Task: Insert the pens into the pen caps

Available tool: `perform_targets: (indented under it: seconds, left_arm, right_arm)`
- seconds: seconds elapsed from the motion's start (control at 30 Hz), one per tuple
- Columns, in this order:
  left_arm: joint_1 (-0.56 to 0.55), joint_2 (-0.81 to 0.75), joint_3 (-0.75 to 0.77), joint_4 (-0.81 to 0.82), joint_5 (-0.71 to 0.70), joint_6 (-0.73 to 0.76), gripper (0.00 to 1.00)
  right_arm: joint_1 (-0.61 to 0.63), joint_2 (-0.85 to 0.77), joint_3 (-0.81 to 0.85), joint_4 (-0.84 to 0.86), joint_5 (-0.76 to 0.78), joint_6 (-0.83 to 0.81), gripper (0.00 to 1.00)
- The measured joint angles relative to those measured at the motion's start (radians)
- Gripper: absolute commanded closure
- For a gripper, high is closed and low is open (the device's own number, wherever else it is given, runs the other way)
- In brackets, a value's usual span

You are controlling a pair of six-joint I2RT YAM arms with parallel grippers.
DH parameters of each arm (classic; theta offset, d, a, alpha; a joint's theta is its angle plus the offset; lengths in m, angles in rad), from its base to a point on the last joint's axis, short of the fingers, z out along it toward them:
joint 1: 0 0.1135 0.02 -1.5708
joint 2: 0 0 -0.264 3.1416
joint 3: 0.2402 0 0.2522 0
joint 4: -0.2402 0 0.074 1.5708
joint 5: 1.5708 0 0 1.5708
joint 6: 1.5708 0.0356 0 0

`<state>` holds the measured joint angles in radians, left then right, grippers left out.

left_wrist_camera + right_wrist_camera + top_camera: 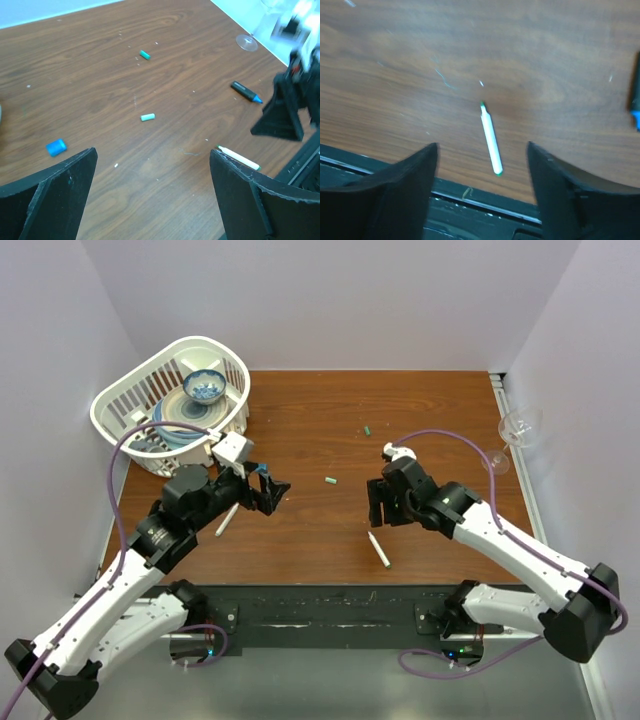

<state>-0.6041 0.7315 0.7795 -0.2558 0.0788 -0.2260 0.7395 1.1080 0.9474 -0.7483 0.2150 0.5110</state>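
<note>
The brown wooden surface (pixel 300 410) has small things lying on it. The left jaws are open very wide and hold nothing. Their black fingers (pixel 50 195) hang over bare wood. A small blue pen cap (pixel 56 147) lies near the left one of these fingers. A small light green pen cap (pixel 147 117) lies farther out, in the middle of the surface. A darker green pen cap (pixel 144 54) lies farther away again, well apart from the light one.

The right jaws are open too, and nothing is in them. From the right wrist you can see a thin white pen with a green tip (pixel 490 139). It lies on the wood in the gap between the two black fingers (pixel 575 195), close to the near edge of the surface. The jaws do not touch it.

A dark pen with a blue tip (pixel 246 92) lies close to the right jaws. A second white pen (pixel 226 520) lies just beside the left arm (pixel 170 530). All three caps lie alone, away from the pens.

A white plastic basket (pixel 115 425) sits in the far left corner. It holds plates (pixel 180 408) and a blue and white bowl (pixel 205 387). A clear glass with a stem (pixel 520 428) is at the right edge.
</note>
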Motion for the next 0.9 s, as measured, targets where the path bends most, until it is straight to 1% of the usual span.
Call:
perform_targets:
  seconds: [0.03, 0.1, 0.27, 0.6, 0.9]
  left_arm:
    - [0.000, -0.005, 0.000, 0.000, -0.013, 0.000, 0.00]
    - [0.000, -0.016, 0.000, 0.000, -0.034, 0.000, 0.00]
    - [0.000, -0.048, -0.003, 0.003, -0.076, 0.000, 0.01]
    - [0.000, -0.050, -0.008, 0.003, -0.087, 0.000, 0.01]
    - [0.000, -0.047, -0.008, 0.003, -0.088, -0.003, 0.02]
  right_arm:
    - [0.000, 0.010, -0.027, 0.000, -0.006, 0.006, 0.41]
    - [0.000, 0.029, -0.064, 0.000, -0.019, 0.012, 0.46]
    - [0.000, 0.089, -0.132, 0.018, -0.053, 0.029, 0.53]
    - [0.000, 0.151, -0.238, 0.106, -0.108, 0.043, 0.62]
    - [0.002, 0.169, -0.329, 0.179, -0.138, 0.075, 0.69]
